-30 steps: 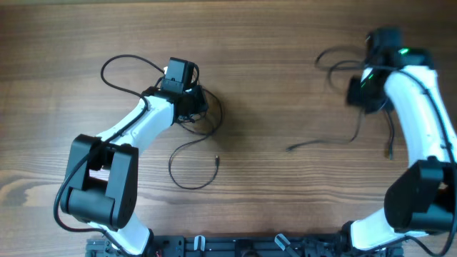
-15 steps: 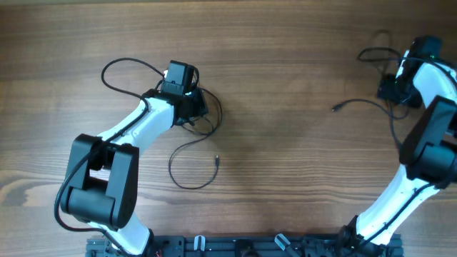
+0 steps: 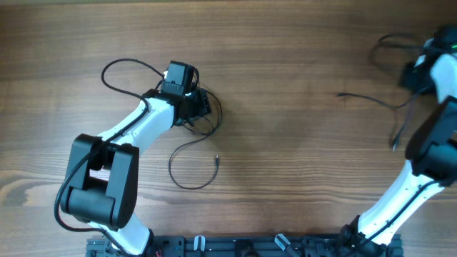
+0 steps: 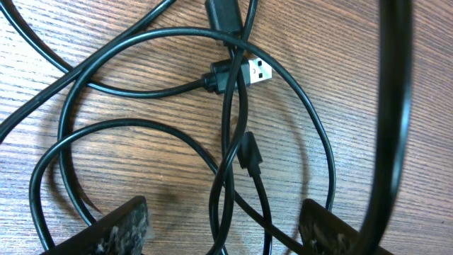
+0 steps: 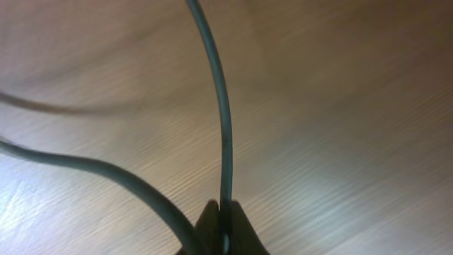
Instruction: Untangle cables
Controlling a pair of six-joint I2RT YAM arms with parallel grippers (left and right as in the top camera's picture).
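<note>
Nearest the base, one loose loop of the tangle of thin black cords (image 3: pixel 171 170) trails out onto the brown wood-grain surface (image 3: pixel 285 43), its small plug end lying free.

The left tool (image 4: pixel 219 228) is released. Its two fingers stand wide apart, low over the tangle, with several crossing strands on the surface between them and none gripped. A silver USB-A plug (image 4: pixel 256 71) lies just ahead of the fingers, and a smaller dark plug sits closer in. I cannot tell how many separate cords make up this pile. A thick black arm wire (image 4: pixel 393 120) crosses the right side of the left wrist view and hides what is behind it.

Farther out, at the right edge, the right tool (image 5: pixel 223 230) is clenched on a single thin black cord (image 5: pixel 219 106), which rises straight from the pinch. The overhead view cuts off part of this arm, and the right wrist view is blurred.

Compared with a second ago, the right arm is farther right and the cord's free end has been dragged that way with it. The left arm and the tangle look unchanged.
</note>
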